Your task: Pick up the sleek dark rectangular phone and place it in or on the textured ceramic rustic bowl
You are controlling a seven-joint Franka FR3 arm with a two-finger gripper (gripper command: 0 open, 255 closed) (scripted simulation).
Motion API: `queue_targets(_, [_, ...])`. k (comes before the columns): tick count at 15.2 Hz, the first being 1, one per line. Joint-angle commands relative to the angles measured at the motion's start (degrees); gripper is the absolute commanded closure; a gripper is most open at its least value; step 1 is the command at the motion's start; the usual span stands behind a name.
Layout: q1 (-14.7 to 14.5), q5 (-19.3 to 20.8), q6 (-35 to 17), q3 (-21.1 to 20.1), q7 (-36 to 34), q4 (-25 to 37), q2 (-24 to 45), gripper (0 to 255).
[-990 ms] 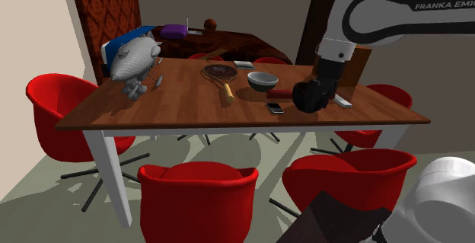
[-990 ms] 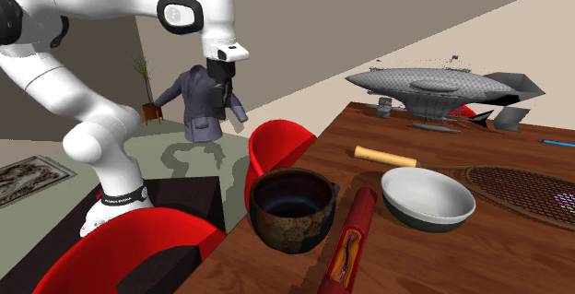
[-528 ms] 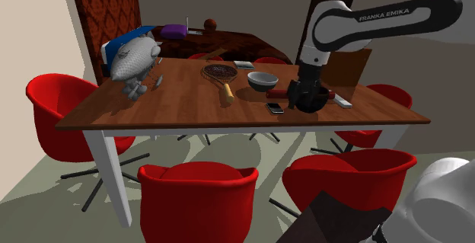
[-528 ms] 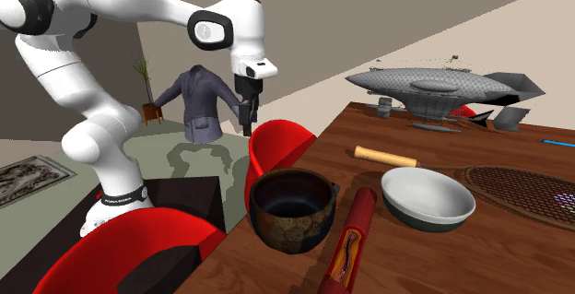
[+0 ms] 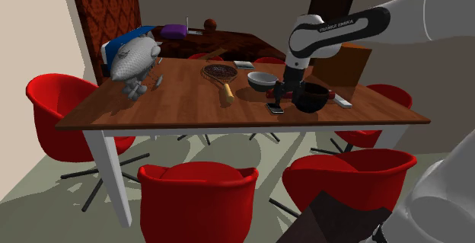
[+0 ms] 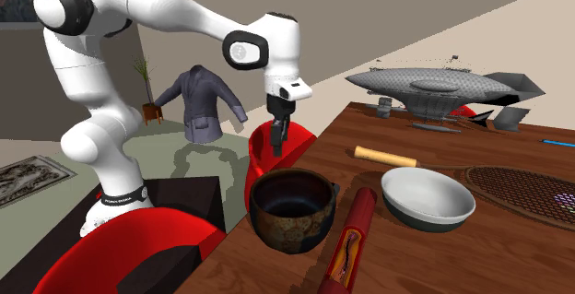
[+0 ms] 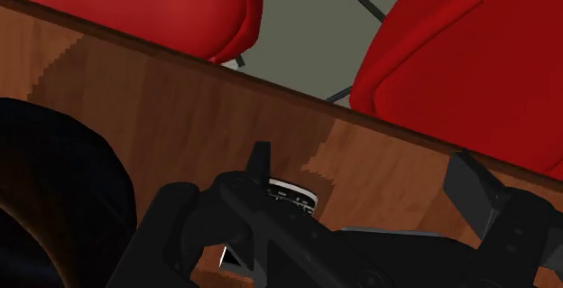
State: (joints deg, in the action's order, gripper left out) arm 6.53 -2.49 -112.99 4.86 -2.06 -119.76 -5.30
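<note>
The dark rectangular phone (image 5: 275,108) lies flat near the table's front edge, just to the shoulder view's left of the dark rustic bowl (image 5: 310,97). My gripper (image 5: 280,97) hangs close above the phone, pointing down. In the wrist view its fingers (image 7: 259,164) stand apart with nothing between them, and one light-rimmed end of the phone (image 7: 293,194) peeks out beside the hand. The bowl's dark rim (image 7: 45,196) curves in at the side. In the second exterior view the gripper (image 6: 279,131) hovers beyond the brown-patterned bowl (image 6: 292,209).
A pale bowl (image 5: 262,81), a red cylinder (image 5: 278,93) and a racket (image 5: 221,72) lie behind the phone. An airship model (image 5: 133,57) stands at the table's far left. Red chairs (image 5: 199,192) line the wooden table (image 5: 175,104).
The arm has swung towards the shoulder view's left, carrying the gripper from in front of the rustic bowl to above the phone and lower towards the table.
</note>
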Motion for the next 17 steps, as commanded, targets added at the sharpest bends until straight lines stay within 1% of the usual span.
queue_targets(1, [0.6, -0.1, -1.0, 0.7, -0.1, 3.0, 4.0, 0])
queue_targets(8, [2.8, -1.5, -2.3, 2.5, -0.8, 16.5, 18.5, 0])
queue_targets(9, [2.8, -1.5, -2.3, 2.5, -0.8, 16.6, 18.7, 0])
queue_targets(16, [2.8, -2.0, -7.6, 2.3, -0.5, 13.3, 20.6, 0])
queue_targets(17, [2.8, -2.0, -7.6, 2.3, -0.5, 13.3, 20.6, 0])
